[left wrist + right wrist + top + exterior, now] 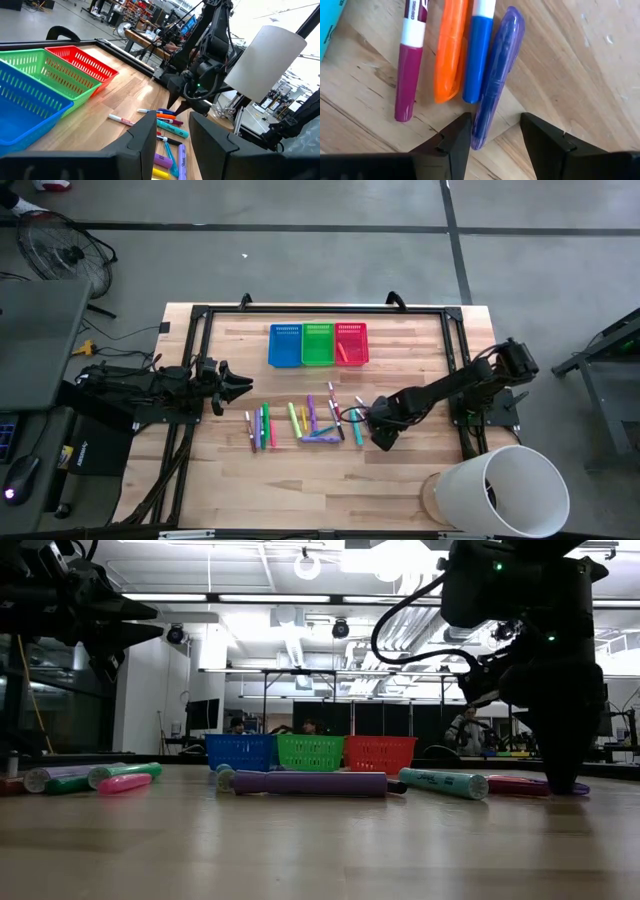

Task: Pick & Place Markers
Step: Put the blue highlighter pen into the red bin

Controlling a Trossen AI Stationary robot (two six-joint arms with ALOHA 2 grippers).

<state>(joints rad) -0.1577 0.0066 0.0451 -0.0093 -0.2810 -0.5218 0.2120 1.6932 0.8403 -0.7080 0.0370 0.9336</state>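
Baskets in a row, blue basket [285,345] and green basket [318,345] empty, red basket [352,344] holding something red, both grippers' jaws apart.

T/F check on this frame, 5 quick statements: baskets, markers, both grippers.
1. The three baskets sit in a row: blue basket, green basket, red basket. True.
2. The right gripper is lifting an orange marker off the table. False: its jaws are open, low over the markers, with the tip of the purple marker lying on the wood between them.
3. The left gripper is open and holds nothing. True.
4. The green basket is full of markers. False: none show in it.
5. The white cylinder stands at the table corner near the right arm. True.
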